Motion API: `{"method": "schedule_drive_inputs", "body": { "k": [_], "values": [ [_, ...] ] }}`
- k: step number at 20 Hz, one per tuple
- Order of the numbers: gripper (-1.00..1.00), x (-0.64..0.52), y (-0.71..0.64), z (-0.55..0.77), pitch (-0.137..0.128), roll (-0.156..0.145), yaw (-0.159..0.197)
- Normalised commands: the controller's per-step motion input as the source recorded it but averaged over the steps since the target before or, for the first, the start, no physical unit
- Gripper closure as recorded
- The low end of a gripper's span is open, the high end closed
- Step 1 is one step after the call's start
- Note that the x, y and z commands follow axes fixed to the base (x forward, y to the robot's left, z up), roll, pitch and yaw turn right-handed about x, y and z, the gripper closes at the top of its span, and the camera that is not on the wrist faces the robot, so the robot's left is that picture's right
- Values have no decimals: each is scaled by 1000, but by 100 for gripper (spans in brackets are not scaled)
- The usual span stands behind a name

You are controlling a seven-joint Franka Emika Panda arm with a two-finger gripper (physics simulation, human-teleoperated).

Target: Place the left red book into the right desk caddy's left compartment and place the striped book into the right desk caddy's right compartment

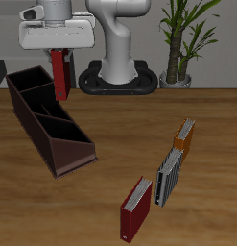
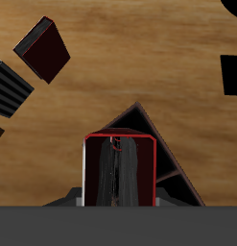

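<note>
One book's up in the air: the claw (image 1: 60,60) is clenched on the left red book (image 1: 60,77), which hangs upright, long axis vertical, at the far back end of the desk caddy (image 1: 48,120). That back end is the tall-walled left compartment (image 1: 30,85), and the book's bottom edge sits at about rim height, over or just beside the back wall; can't tell exactly from the exterior view. Wrist view helps: red book (image 2: 118,171) fills the middle w/ page edges facing the cam, the caddy's dark walls (image 2: 139,117) just beyond it. So the key relation, I'd say: compartment is straight below, book's thin face needs to line up w/ the caddy's walls, then a straight drop. Risk is clipping the rim.

Striped book (image 1: 169,179) stands untouched on the tabletop (image 1: 110,144), well apart from the caddy, near the front, between the second red book (image 1: 136,209) and the orange book (image 1: 183,141). That's the next fetch, bound for the right compartment (image 1: 74,152).
</note>
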Motion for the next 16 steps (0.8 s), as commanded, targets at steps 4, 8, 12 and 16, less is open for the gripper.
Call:
{"method": "schedule_drive_inputs", "body": {
  "k": [4,8,12,16],
  "values": [
    [100,88,-68,-93,5,-24,-13],
    [100,28,-8,-49,-8,-2,-10],
    [100,-78,124,58,-14,24,9],
    [100,7,15,-33,-5,-7,0]
  ]
}}
